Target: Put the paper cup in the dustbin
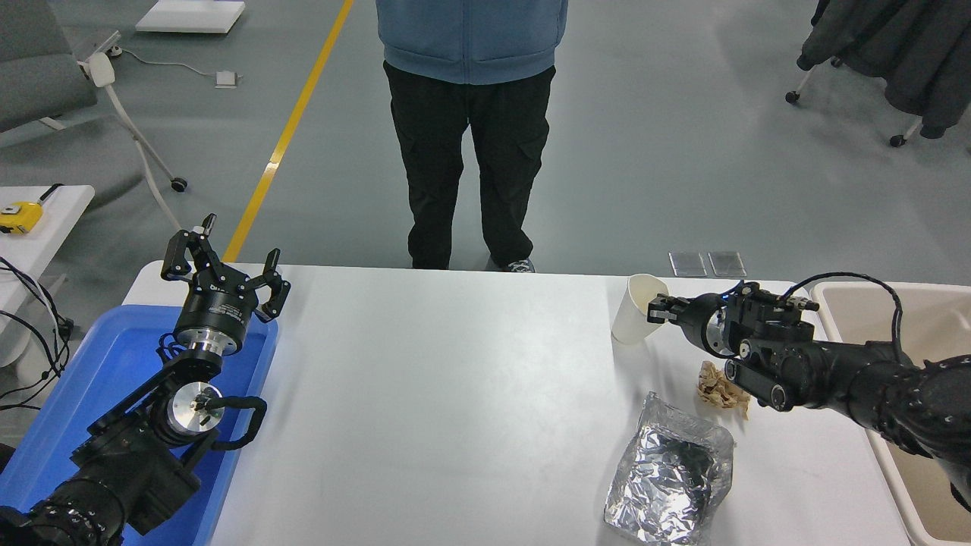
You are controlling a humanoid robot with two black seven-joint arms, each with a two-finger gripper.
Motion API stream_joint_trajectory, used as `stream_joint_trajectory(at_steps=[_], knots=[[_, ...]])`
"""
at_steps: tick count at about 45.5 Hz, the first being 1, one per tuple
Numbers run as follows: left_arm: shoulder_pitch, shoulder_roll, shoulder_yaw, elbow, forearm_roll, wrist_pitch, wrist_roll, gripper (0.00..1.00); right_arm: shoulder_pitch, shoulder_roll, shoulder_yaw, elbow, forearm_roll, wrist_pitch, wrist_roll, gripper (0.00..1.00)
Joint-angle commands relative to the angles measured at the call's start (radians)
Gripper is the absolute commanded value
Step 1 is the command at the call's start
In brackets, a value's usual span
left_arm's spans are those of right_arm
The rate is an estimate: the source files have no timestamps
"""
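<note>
Paper cup (636, 309) stood slightly tilted near the table's (455, 394) far right edge — right hand (658, 309) clamped on its rim. Dustbin (903, 326) sat just off the table's right end. Left hand (224, 269) parked over the blue tray (98, 379) — fingers apart.

Matt white paper cup (634, 309); crinkled shiny foil (671, 479); smooth plastic dustbin (872, 300).

sitting on the table rn: 1 cup (634, 309) | 1 paper wad (717, 384) | 1 foil (670, 479) | 1 tray (114, 364)
</note>
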Motion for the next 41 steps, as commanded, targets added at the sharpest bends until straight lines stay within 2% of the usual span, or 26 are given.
stream_joint_trajectory(at_steps=[1,9,15,22,32,41], knots=[[0.0,0.0,0.0,0.0,0.0,0.0,0.0,1.0,0.005,-0.004,-0.004,-0.001,0.003,0.004,0.028,0.0],[0.0,0.0,0.0,0.0,0.0,0.0,0.0,1.0,0.037,-0.019,0.005,0.054,0.014,0.007,0.051,0.0],[0.0,0.0,0.0,0.0,0.0,0.0,0.0,1.0,0.114,-0.117,0.013,0.253,0.016,-0.002,0.049,0.0],[0.0,0.0,0.0,0.0,0.0,0.0,0.0,1.0,0.197,-0.216,0.009,0.38,0.014,0.001,0.049,0.0],[0.0,0.0,0.0,0.0,0.0,0.0,0.0,1.0,0.392,-0.416,-0.037,0.584,-0.013,0.073,0.078,0.0],[0.0,0.0,0.0,0.0,0.0,0.0,0.0,1.0,0.516,-0.522,-0.042,0.7,-0.018,0.145,0.088,0.0]])
